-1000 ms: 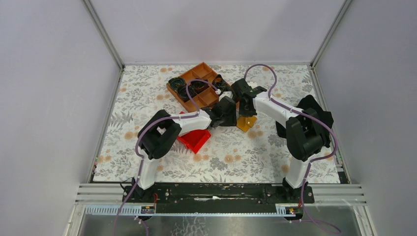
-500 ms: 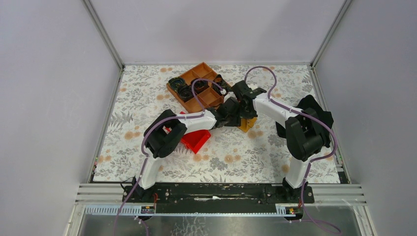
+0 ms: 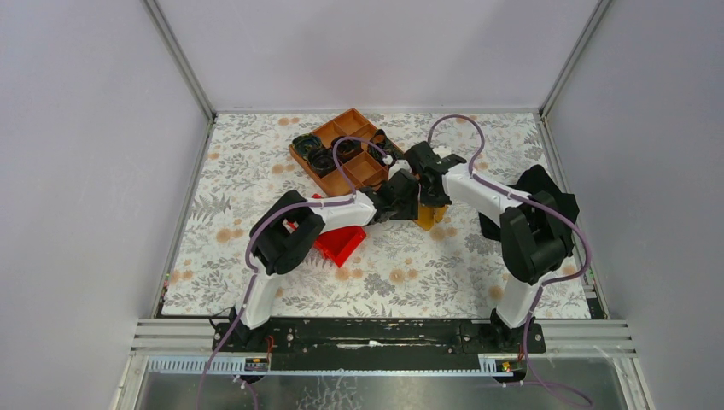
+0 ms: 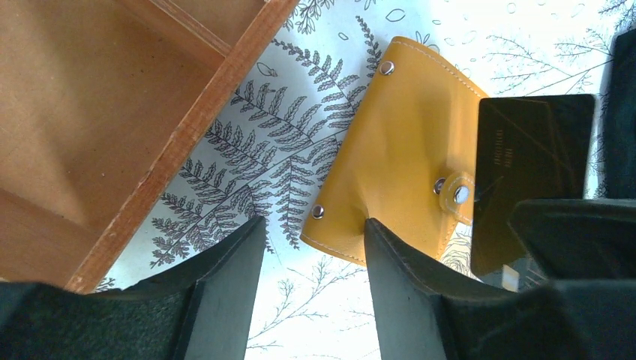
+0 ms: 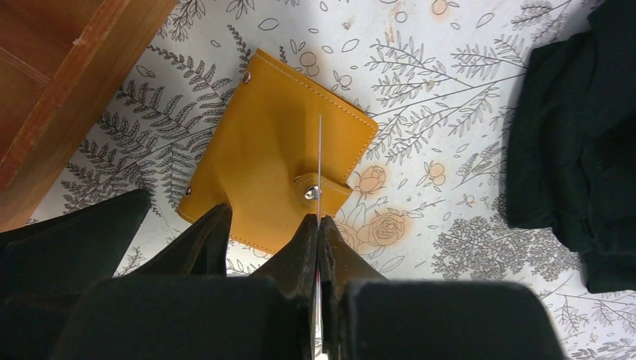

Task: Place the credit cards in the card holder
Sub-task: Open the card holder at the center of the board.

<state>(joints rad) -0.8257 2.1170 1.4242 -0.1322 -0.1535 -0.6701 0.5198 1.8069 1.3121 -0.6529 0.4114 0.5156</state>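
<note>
Right jaws are pressed together on a card [image 5: 319,150], which is held upright and edge-on ahead of their tips. Left jaws are set apart just to the left of the right ones, a near corner of the card holder [image 5: 277,172] being seen through their gap. The card holder is laid flat and folded shut but unsnapped on the floral surface [image 5: 450,90] below the tips, with the card's edge over its tab. Farther left, a wooden tray [image 5: 67,75] is seen.
</note>
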